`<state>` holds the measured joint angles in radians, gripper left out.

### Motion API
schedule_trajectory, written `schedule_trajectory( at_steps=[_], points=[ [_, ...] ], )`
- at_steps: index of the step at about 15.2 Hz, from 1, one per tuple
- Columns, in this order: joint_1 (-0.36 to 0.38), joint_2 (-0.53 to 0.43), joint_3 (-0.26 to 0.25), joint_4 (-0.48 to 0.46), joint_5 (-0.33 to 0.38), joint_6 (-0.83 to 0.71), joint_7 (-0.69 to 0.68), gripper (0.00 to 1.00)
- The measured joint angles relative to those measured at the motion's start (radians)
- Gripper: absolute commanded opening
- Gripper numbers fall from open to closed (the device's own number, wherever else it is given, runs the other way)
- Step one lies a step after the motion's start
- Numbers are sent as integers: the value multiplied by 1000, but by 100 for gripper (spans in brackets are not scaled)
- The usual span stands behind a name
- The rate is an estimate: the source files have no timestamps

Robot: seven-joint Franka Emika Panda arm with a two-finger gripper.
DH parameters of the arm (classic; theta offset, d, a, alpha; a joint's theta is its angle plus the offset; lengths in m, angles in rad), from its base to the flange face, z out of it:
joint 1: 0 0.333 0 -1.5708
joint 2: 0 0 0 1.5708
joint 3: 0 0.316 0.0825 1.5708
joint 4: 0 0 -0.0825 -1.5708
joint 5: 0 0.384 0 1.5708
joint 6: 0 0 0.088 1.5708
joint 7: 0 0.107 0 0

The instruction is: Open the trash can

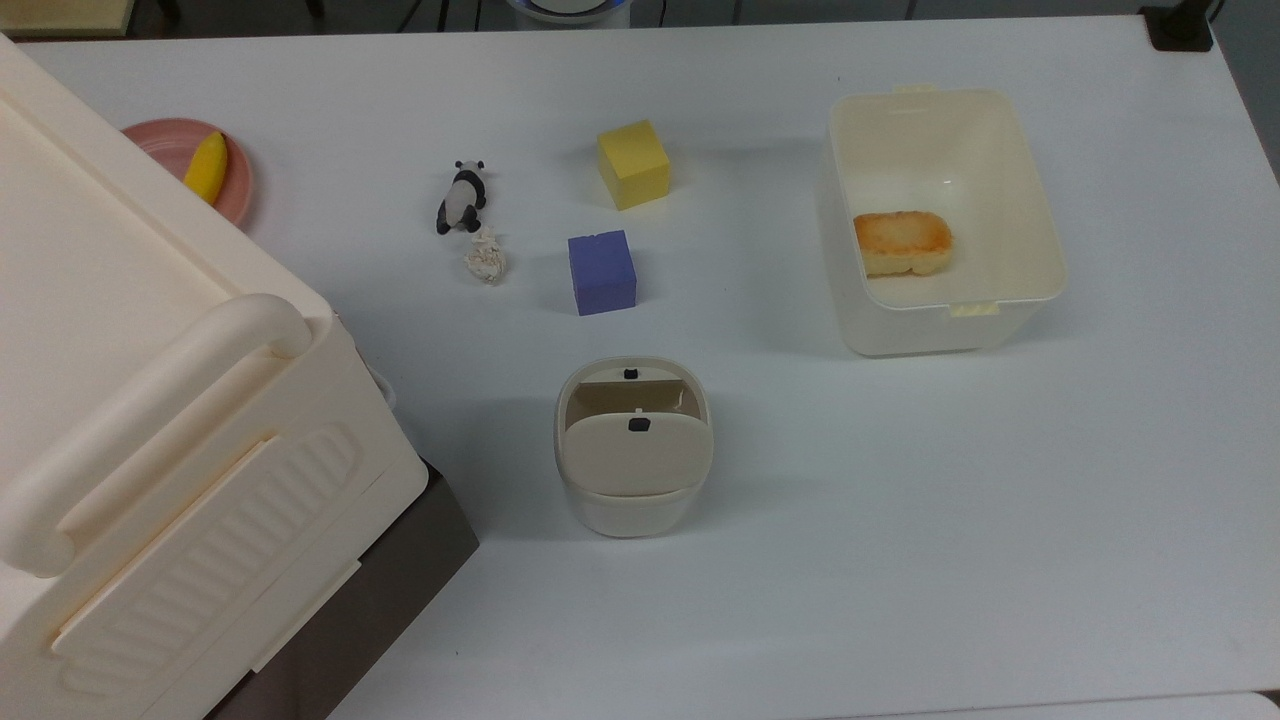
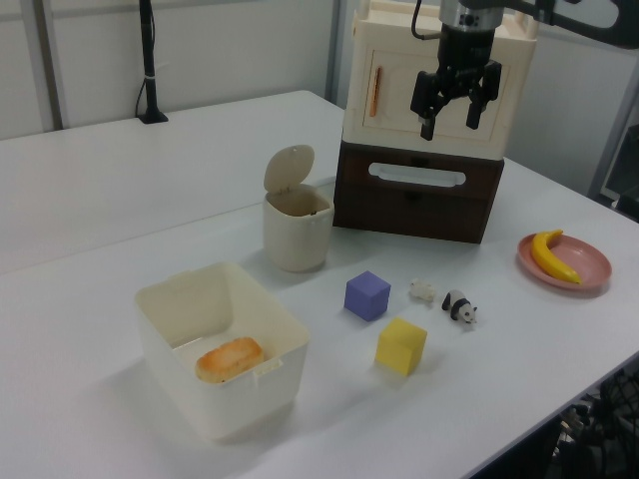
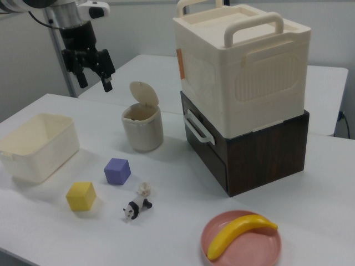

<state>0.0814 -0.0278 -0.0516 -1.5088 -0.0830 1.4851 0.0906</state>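
Standing near the middle of the white table [image 1: 900,520], the small cream-white plastic trash can [image 1: 633,495] [image 2: 296,239] [image 3: 143,132] has its beige hinged lid [image 2: 289,168] [image 3: 144,94] tipped up, inside exposed. Black two-finger gripper [image 2: 451,108] [image 3: 94,72] hangs in the air well above the table, fingers spread apart, grasping nothing; in the left view it sits up and to the left view's right of the can, in front of the big cream handled box [image 2: 439,80] stacked on a dark brown drawer unit [image 2: 419,195]. Purple cube [image 1: 602,272] near the can, yellow cube [image 1: 633,164] beyond it. Toy panda [image 1: 461,197] just beside a crumpled white paper ball [image 1: 486,257]. Open cream rectangular tub [image 1: 1040,230] holds a toasted bread piece [image 1: 902,242]. Pink plate [image 3: 266,249] carries a yellow banana [image 3: 238,234].
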Motion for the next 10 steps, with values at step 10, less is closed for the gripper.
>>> schedule_trajectory(
  at_steps=[10],
  points=[
    [-28,0,-31,2,-5,32,-17,100]
  ],
)
